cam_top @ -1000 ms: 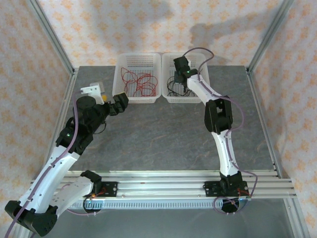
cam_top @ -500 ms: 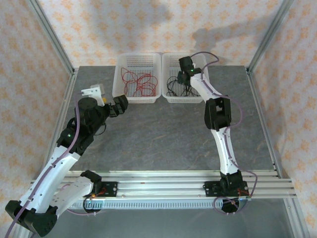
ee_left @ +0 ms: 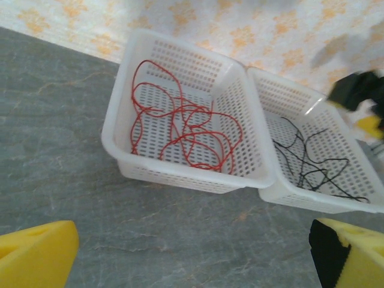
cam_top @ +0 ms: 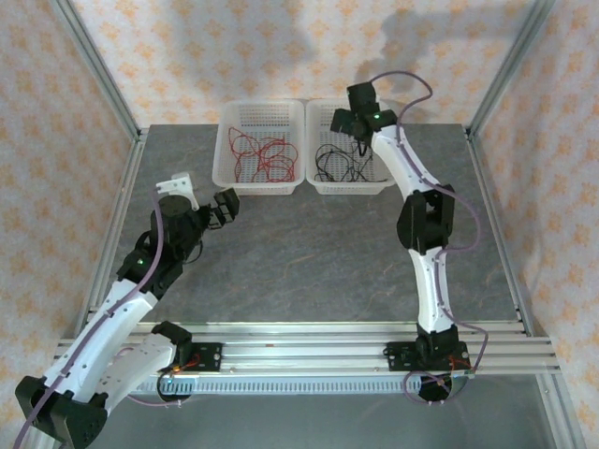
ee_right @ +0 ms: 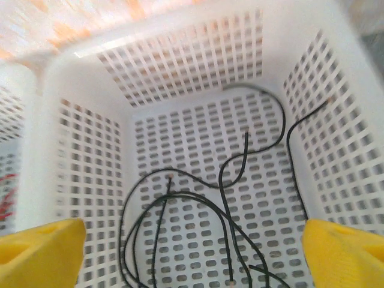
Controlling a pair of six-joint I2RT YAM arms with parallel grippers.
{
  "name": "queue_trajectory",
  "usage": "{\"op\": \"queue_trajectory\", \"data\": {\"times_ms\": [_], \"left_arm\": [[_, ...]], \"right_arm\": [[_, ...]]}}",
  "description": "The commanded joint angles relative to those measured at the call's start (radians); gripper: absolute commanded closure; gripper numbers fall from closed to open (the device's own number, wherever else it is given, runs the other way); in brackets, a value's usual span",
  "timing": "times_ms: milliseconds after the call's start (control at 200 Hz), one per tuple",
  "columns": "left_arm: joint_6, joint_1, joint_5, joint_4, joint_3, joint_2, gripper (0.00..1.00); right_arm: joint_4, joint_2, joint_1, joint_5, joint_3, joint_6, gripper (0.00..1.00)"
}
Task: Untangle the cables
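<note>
Loose red cables [cam_top: 265, 154] [ee_left: 180, 129] lie in the left white basket [cam_top: 257, 185] [ee_left: 180, 177]. Black cables [cam_top: 342, 165] [ee_left: 312, 162] [ee_right: 222, 186] lie spread on the floor of the right white basket [cam_top: 354, 187] [ee_right: 36, 138]. My right gripper [cam_top: 354, 122] [ee_right: 192, 255] hangs above the back of the right basket, open, with nothing between its yellow fingers [ee_right: 42, 249]. My left gripper [cam_top: 225, 206] [ee_left: 192, 255] is open over the table, in front of the left basket's near left corner and apart from it.
The two baskets stand side by side, touching, at the back of the grey stone-patterned table [cam_top: 309, 253]. Aluminium frame posts [cam_top: 103, 75] and patterned walls close in the sides and back. A metal rail [cam_top: 309, 351] runs along the near edge.
My right gripper has opened and risen out of the right basket toward its back. My left arm has drawn back a little toward the near left.
</note>
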Motion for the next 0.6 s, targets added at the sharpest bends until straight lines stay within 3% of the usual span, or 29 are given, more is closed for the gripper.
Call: {"op": "queue_trajectory", "data": {"times_ms": [0,190,300,495,596], "left_arm": [[-0.01,0.0,-0.092,0.132,-0.04,-0.036,0.01],[0.062,0.006,-0.301,0.298,-0.169,-0.086,0.01],[0.162,0.011,-0.444,0.494,-0.311,-0.132,0.01],[0.333,0.018,-0.675,1.016,-0.645,-0.203,0.01],[0.387,0.029,-0.756,1.095,-0.7,-0.132,0.01]], "right_arm": [[-0.016,-0.12,0.002,0.02,-0.051,-0.019,0.0],[0.173,-0.412,0.007,0.074,-0.414,-0.04,0.0],[0.399,-0.664,0.008,0.129,-0.786,-0.051,0.0],[0.899,-1.153,0.003,0.243,-1.49,-0.159,0.0],[1.086,-1.354,-0.001,0.301,-1.786,-0.204,0.0]]}}
